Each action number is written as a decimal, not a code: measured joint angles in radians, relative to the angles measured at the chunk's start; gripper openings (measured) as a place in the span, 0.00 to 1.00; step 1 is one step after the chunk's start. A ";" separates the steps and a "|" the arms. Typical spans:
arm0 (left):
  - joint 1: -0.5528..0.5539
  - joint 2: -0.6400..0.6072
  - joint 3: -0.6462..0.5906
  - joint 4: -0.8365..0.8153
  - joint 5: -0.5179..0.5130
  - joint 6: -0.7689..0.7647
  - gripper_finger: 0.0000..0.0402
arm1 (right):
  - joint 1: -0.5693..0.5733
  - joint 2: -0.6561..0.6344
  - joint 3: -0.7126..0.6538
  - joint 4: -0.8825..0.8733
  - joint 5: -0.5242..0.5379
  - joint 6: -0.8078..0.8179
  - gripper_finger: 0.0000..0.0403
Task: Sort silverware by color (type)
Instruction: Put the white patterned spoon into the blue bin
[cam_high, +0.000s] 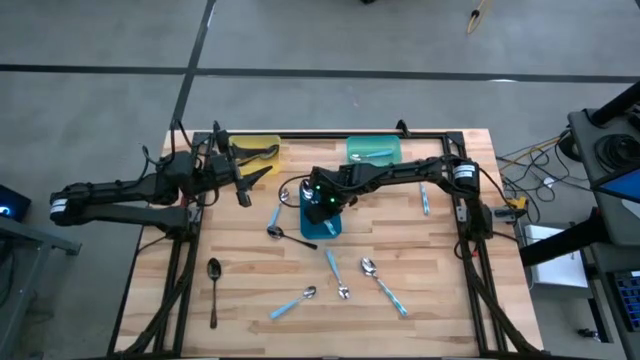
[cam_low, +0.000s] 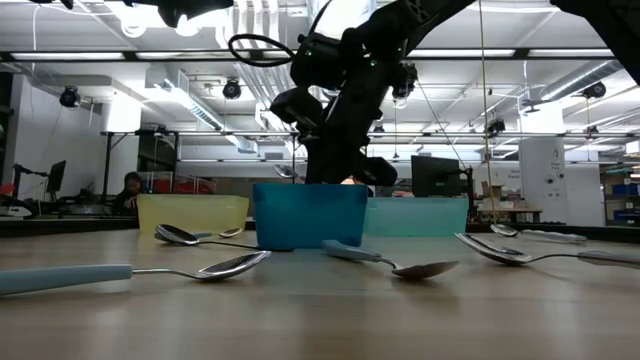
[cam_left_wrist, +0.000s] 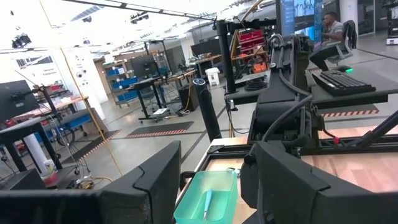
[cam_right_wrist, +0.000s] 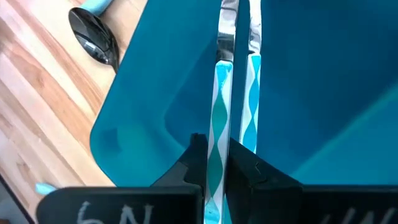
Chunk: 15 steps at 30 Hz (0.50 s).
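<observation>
Three trays, two arms, loose spoons: I list them left to right as my overhead camera shows them.
Left claw (cam_high: 243, 172): released, fingers partly open, nothing between them; parked over the yellow tray (cam_high: 262, 150) at the far left of the worktop (cam_high: 440, 290).
Black spoon (cam_high: 214, 290): alone near the front left edge, untouched.
Blue tray (cam_high: 322, 222): middle of the worktop; a dark spoon (cam_high: 290, 236) lies just beside its left wall.
Right claw (cam_right_wrist: 210, 163): clenched on a blue-handled spoon (cam_right_wrist: 217, 106), hanging over the blue tray's inside, handle pinched, shiny stem pointing away.
Second striped handle (cam_right_wrist: 251, 102): shows just beside the held one; I cannot tell whether it is another spoon in the tray or a reflection.
Front spoons (cam_high: 343, 280): several lie loose mid-worktop, silver bowls, some with light blue handles, well apart from the trays.
Teal tray (cam_high: 374, 151): far side, a light blue piece inside.
Stray spoon (cam_high: 424, 197): under the right arm's forearm.
Step in hand, my judgement: dropping the blue-handled spoon into the blue tray.
Doing it well: I would lower until the spoon sits inside the walls, keep it centred, then release and lift straight up so it doesn't bounce out.
</observation>
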 joint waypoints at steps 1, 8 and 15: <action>0.000 0.000 0.000 0.000 0.000 0.000 0.47 | 0.001 0.000 0.000 0.000 0.002 0.000 0.05; 0.000 0.000 0.000 0.000 0.000 0.000 0.47 | 0.002 0.000 -0.001 0.001 0.027 -0.003 0.05; 0.000 0.000 0.000 0.000 0.000 0.000 0.47 | 0.004 0.000 -0.002 -0.012 0.027 -0.004 0.07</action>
